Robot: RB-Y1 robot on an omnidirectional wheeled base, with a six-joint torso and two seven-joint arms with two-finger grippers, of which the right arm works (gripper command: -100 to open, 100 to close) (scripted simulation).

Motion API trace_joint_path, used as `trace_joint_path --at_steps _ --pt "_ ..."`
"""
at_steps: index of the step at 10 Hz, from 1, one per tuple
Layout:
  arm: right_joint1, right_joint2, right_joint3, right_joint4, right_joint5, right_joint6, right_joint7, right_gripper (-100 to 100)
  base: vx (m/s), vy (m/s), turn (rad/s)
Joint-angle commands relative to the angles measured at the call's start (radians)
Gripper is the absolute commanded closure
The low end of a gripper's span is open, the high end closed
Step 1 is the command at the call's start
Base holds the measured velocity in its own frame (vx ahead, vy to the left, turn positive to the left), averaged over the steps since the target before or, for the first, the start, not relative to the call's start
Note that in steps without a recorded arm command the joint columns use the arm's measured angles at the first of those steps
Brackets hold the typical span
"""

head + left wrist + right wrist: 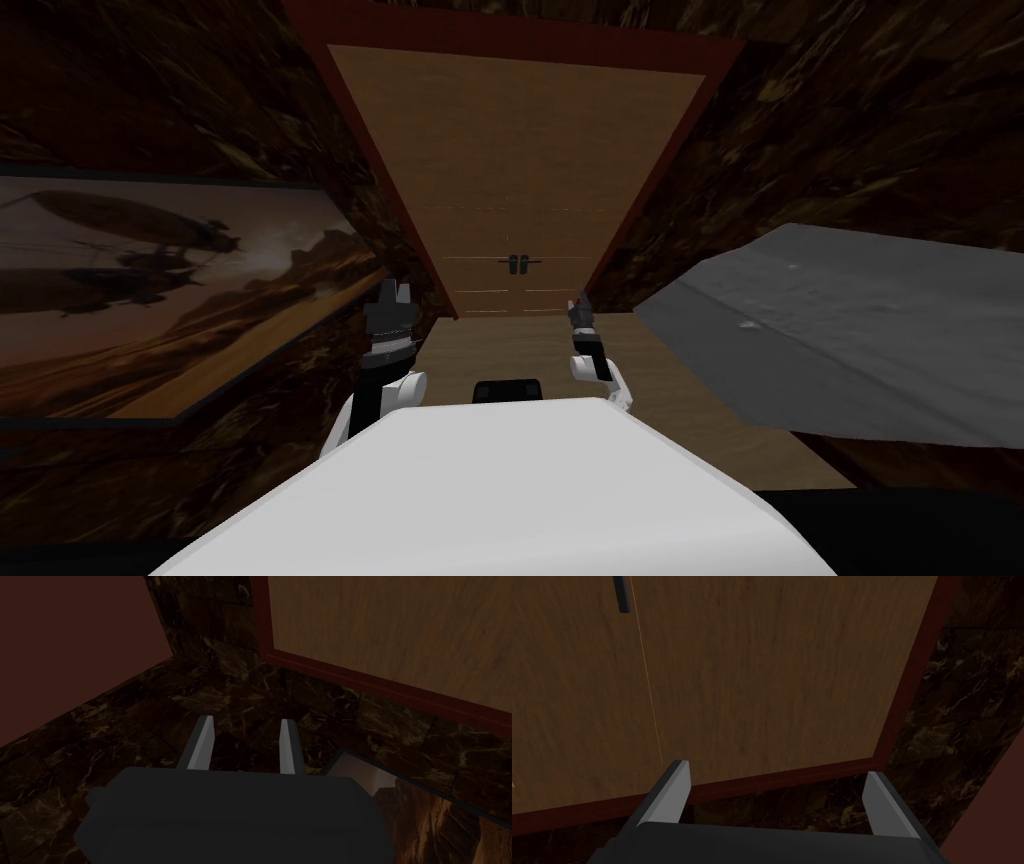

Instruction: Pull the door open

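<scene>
A framed picture [150, 290] hung at nine o'clock. The left gripper [245, 722], raised at eleven, faced the dark marbled wall [240, 691] beside the door frame [350, 678]. Its fingers were narrowly apart and empty, likely parked out of the way. The wooden door [520, 150] stood closed at twelve, its paired dark handles [518, 264] at the seam. The right gripper [777, 768], at one o'clock, gaped wide and touched nothing, probably readied for a handle well apart at its ten. A grey slab [850, 340] sat at three.

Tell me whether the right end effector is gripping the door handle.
No, the right end effector stands open and empty, well apart from the dark handle.
</scene>
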Motion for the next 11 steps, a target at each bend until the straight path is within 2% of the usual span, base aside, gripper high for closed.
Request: trace_joint_path --at_steps 1,7,8,11 --pt "-0.023 -0.004 -0.010 0.034 0.010 0.006 -0.009 -100 0.091 0.010 0.056" --pt "-0.094 -0.019 -0.045 0.158 0.047 0.012 -0.042 -100 0.100 0.008 0.056" --pt "-0.118 -0.023 -0.057 0.200 0.059 0.014 -0.053 -100 0.147 0.030 0.094" --pt "-0.154 -0.029 -0.074 0.262 0.078 0.017 -0.070 -100 0.129 -0.002 0.061"
